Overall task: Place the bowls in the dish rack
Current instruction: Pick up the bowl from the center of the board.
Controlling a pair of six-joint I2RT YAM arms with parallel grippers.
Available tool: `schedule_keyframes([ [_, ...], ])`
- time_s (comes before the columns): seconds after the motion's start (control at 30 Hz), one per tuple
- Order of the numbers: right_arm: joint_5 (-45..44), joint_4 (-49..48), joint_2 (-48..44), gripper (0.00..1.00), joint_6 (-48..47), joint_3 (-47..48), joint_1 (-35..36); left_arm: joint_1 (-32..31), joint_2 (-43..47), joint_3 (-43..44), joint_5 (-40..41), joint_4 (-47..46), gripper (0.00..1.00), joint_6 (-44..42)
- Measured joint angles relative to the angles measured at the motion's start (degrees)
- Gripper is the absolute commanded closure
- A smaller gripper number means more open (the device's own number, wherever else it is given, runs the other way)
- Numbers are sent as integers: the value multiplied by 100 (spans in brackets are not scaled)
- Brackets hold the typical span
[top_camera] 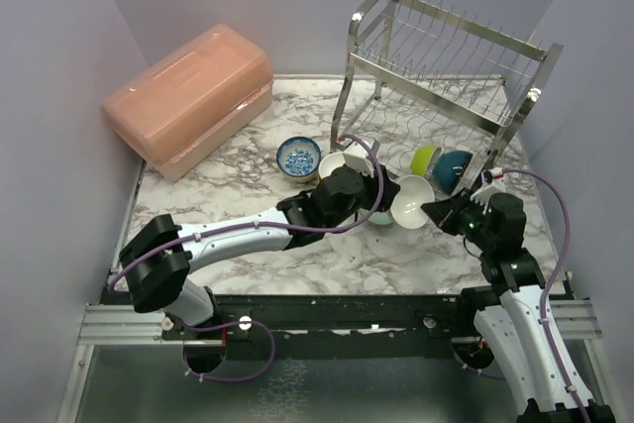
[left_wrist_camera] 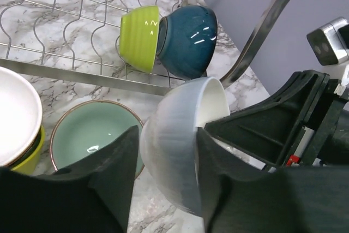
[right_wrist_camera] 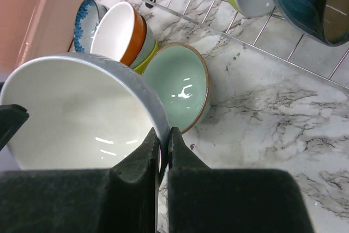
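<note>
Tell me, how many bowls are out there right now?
8 at least: a white bowl pinched by the right gripper, a mint bowl beside it, a patterned bowl, a stack of three, and a lime bowl and teal bowl in the dish rack. The stack may hide a fourth.

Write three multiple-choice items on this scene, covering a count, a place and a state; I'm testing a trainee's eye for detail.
1. How many bowls stand in the dish rack? A two; B none; C four.
2. Where is the mint green bowl? A on the rack's upper shelf; B upright on the table; C upside down on the table.
3. The right fingers are: A wide open; B out of view; C shut on the white bowl's rim.
Answers: 1 A, only the lime bowl and teal bowl sit there; 2 B, its glazed inside faces up on marble; 3 C, they pinch the rim.
</note>
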State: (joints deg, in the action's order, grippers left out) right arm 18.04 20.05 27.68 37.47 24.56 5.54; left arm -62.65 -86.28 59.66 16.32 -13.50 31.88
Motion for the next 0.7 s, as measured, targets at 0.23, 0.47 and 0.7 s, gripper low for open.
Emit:
schedule_keyframes([
  [0.23, 2, -2, -114, 99, -11, 0, 2, 15, 114, -164, -46, -133, 3, 37],
  [0.47, 92, -44, -203, 99, -153, 2, 2, 105, 501, -520, -411, -227, 1, 101],
  [0.7, 275, -203, -262, 100, -308, 2, 4, 420, 807, -859, -1416, -544, 1, 437],
])
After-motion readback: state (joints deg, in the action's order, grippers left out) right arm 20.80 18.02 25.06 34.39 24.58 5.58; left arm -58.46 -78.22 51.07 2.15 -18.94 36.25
